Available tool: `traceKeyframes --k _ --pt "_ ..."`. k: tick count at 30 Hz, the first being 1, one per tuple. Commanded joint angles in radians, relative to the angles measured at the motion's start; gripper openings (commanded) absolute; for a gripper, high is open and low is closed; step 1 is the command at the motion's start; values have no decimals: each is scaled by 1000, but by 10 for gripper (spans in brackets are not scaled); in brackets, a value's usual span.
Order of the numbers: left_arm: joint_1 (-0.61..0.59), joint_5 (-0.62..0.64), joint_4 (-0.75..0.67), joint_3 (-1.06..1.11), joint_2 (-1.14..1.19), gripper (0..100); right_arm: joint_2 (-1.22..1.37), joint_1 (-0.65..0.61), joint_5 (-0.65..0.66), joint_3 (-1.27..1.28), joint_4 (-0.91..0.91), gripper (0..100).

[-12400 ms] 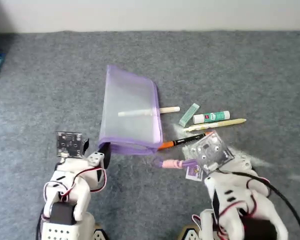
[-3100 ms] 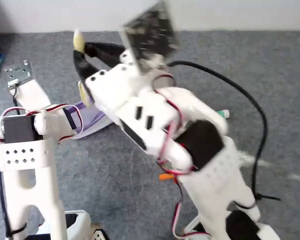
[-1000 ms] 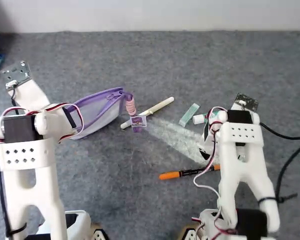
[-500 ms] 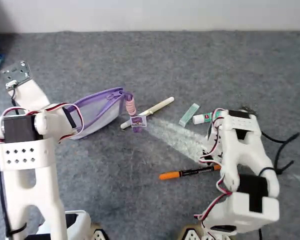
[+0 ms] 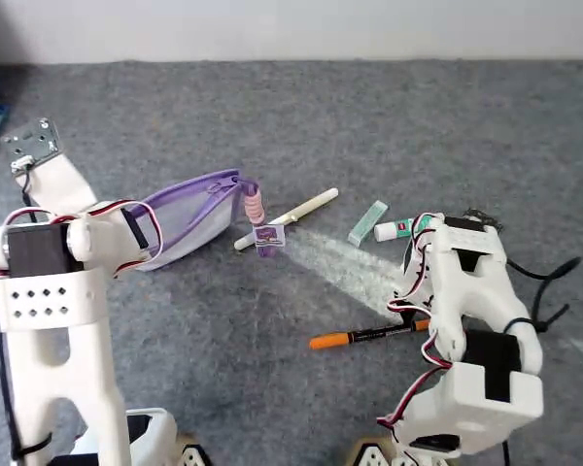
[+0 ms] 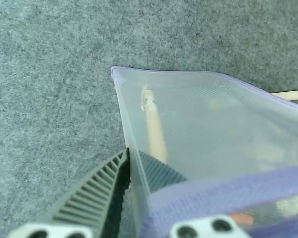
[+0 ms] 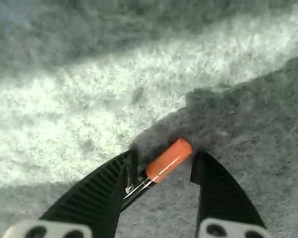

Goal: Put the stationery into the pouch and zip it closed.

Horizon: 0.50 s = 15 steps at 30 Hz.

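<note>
**Mia:** Where is the orange pen [image 5: 369, 336]?

**Tom:** It lies on the grey counter [image 5: 301, 116], by the right arm. The right hand [image 7: 165, 156] is about half open. It has one finger on each side of the pen's orange end, and it is not squeezing yet.

**Mia:** How should it grab?

**Tom:** I think it should stay low, keep the pen in the middle, then squeeze slowly. It is at the very end, so the pen may tip when lifted. Sliding further along might be safer.

**Mia:** And the pouch [image 5: 189, 218]?

**Tom:** The left hand [image 6: 130, 159] pinches its edge tight and holds one side up, well apart from the orange pen. A pale pen [image 6: 154, 124] lies inside.

**Mia:** What can't you see?

**Tom:** From above, the right arm covers the pen's end. I can't tell if the fingers touch the counter. The pouch's mouth is hard to make out too.
</note>
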Motion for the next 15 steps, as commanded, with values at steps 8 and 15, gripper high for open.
traceKeyframes --k 8,15 --pt "-5 11 6 -15 21 12 10 12 -5 -11 -36 19" --pt "-5 11 5 -15 21 12 -232 -5 26 -74 85 9"
